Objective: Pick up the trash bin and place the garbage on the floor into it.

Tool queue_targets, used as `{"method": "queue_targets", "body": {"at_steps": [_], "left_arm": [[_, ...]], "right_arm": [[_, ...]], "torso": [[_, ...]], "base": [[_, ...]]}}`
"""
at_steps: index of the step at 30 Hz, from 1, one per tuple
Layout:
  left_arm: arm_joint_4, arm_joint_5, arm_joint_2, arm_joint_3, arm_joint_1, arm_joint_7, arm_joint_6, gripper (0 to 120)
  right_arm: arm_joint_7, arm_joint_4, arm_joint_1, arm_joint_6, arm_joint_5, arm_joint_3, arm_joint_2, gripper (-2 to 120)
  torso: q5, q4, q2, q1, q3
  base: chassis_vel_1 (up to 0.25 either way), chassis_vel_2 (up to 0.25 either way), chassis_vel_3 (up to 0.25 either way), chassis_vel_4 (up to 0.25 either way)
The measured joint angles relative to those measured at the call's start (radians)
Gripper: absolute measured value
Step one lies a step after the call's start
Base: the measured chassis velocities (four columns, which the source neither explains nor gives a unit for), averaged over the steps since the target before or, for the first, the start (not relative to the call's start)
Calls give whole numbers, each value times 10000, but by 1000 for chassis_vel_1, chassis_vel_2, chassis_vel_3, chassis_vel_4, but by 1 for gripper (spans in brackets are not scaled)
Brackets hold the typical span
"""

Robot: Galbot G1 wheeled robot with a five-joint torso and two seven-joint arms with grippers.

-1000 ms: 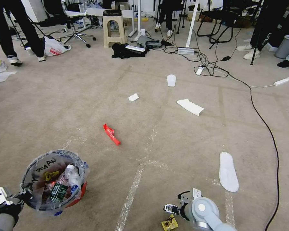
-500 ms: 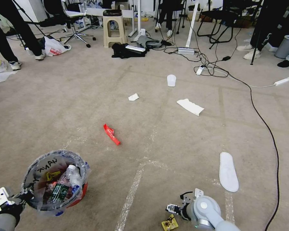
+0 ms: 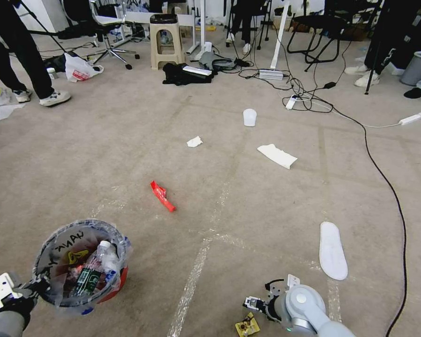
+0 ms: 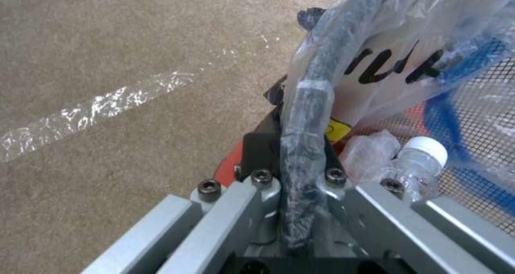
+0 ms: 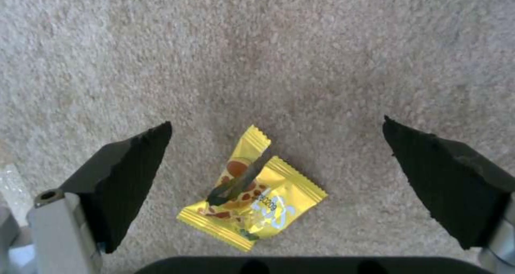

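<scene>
Left gripper (image 4: pixel 300 185): fingers clamped on rim of red trash bin (image 3: pixel 79 267), low left | Right gripper (image 5: pixel 279 185): fingers wide, above yellow wrapper (image 5: pixel 252 195) on carpet (image 5: pixel 268 44) | Advice: descend straight, wrapper centred, pinch its raised fold.

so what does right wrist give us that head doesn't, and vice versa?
Right wrist alone: the right gripper has its fingers spread wide, apart from the yellow wrapper lying on the floor between them, and the wrapper's giraffe print.

Head alone: the left gripper holding the trash bin by its rim, the red wrapper, white tissues, a white slipper.

Both: the yellow wrapper on carpet under the right gripper.
</scene>
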Motion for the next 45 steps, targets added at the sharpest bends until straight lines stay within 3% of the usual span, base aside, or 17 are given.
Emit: {"method": "queue_targets", "body": {"at_steps": [11, 28, 45], "left_arm": [[-9, -11, 43, -13, 30, 6, 7, 0], [-88, -3, -90, -72, 104, 102, -3, 0], [-182, 38, -120, -68, 285, 185, -63, 0]], "right_arm": [[155, 177, 29, 0, 65, 61, 169, 99], [257, 825, -498, 0, -101, 208, -176, 99], [-211, 773, -925, 0, -838, 447, 104, 99]], "torso": [[0, 3, 0, 0, 0], [0, 1, 0, 0, 0], [-1, 1, 0, 0, 0]], "base": [[0, 0, 0, 0], [0, 0, 0, 0], [0, 0, 0, 0]]}}
